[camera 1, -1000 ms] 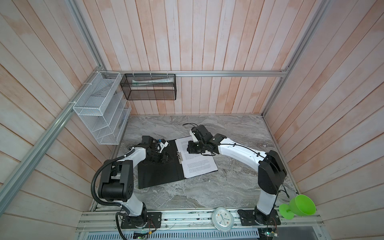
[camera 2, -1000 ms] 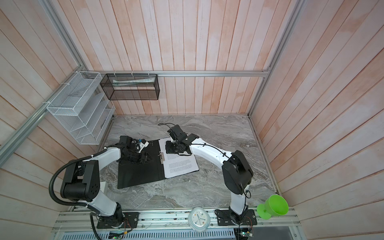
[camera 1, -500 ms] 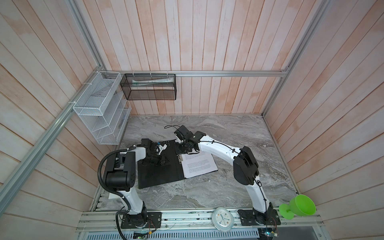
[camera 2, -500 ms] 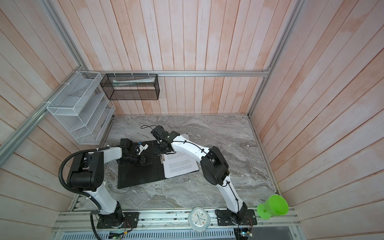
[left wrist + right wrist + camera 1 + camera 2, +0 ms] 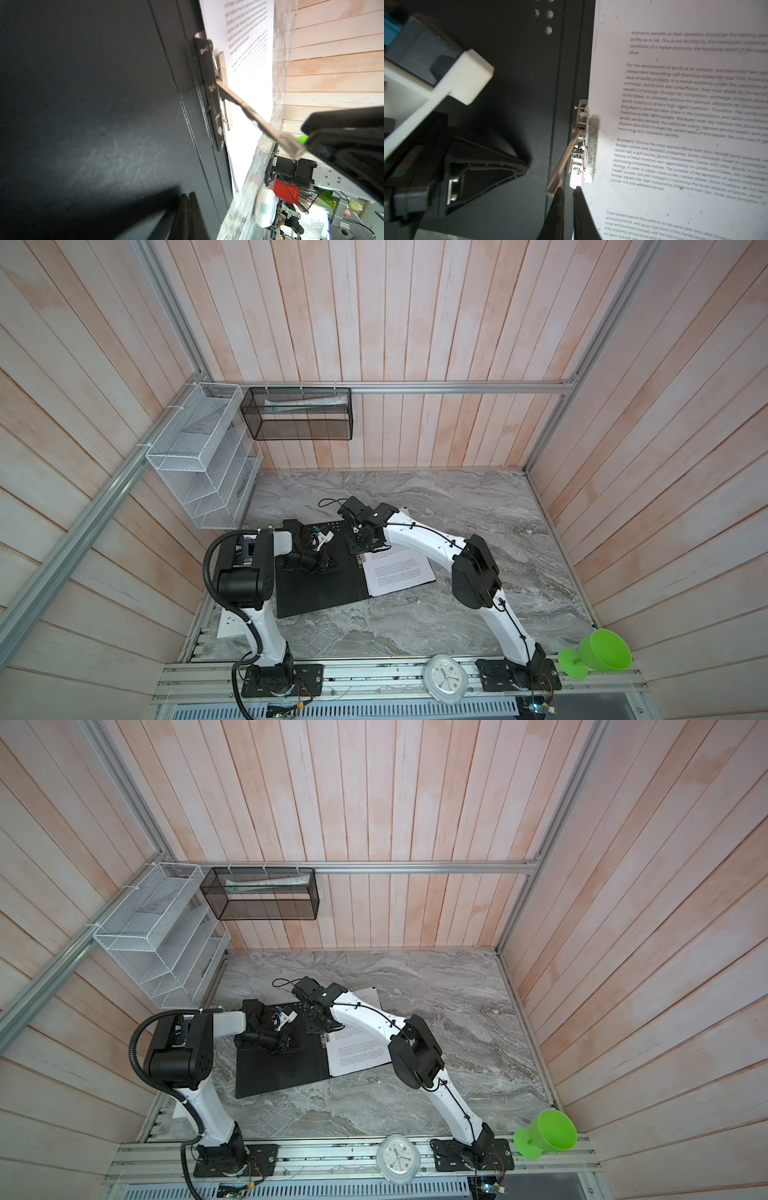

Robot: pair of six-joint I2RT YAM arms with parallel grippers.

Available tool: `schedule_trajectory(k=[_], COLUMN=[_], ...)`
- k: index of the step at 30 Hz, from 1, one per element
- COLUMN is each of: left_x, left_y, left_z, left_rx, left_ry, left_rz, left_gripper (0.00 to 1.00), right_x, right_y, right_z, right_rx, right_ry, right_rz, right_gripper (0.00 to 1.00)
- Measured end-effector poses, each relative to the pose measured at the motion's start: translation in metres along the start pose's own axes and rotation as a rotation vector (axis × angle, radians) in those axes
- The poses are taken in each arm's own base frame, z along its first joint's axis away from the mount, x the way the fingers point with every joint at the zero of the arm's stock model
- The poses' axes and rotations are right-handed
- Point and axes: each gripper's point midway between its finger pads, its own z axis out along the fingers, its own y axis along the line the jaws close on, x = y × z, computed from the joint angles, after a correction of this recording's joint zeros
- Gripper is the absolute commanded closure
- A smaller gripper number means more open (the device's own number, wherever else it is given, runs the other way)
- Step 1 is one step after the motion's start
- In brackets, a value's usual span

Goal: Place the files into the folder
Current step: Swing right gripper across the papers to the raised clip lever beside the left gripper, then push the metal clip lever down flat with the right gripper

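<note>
- Folder (image 5: 316, 593) lies open on the table, black inside up. The metal clip (image 5: 588, 149) on its spine is the reference for the places below.
- Files (image 5: 675, 104) lie flat on one side of the clip, with their near edge under the clip's pressing bar.
- Clip lever (image 5: 564, 158) stands raised and slants away from the sheets, so the clamp is probably not locked yet.
- Right gripper (image 5: 569, 199): jaws almost together with a slim gap, nothing pinched. One fingertip touches the lever's free end.
- Left gripper (image 5: 187, 199): fully closed and empty. Its tips press on the bare cover beside the clip, on the side away from the paper.
- Risk: the contact is only at the lever's very end. The finger could slide off, the lever would spring up, and the sheets would stay loose.
- Risk: a sideways push on the lever could drag the folder. Only the left tips pin it, and the cover looks smooth.
- Risk: the bar covers a narrow margin, so any folder shift could pull the sheets out from under the clip.
- Risk: both grippers work close to the clip and could knock each other.
</note>
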Motion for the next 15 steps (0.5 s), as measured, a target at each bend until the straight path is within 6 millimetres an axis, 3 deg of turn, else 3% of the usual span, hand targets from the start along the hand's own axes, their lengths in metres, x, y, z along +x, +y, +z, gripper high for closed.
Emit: schedule_trajectory(k=[8, 15], left_x=[-0.001, -0.005], left_y=[-0.001, -0.003], left_z=[-0.001, -0.005], left_rx=[-0.002, -0.01], left_ry=[0.005, 0.0], left_rz=[-0.006, -0.002], left_gripper=[1.0, 1.0], right_x=[-0.002, -0.018], right_y=[-0.004, 0.003], right_z=[0.001, -0.014], right_rx=[0.037, 0.023], right_ry=[0.005, -0.049], right_rz=[-0.014, -0.029], right_gripper=[0.88, 0.85])
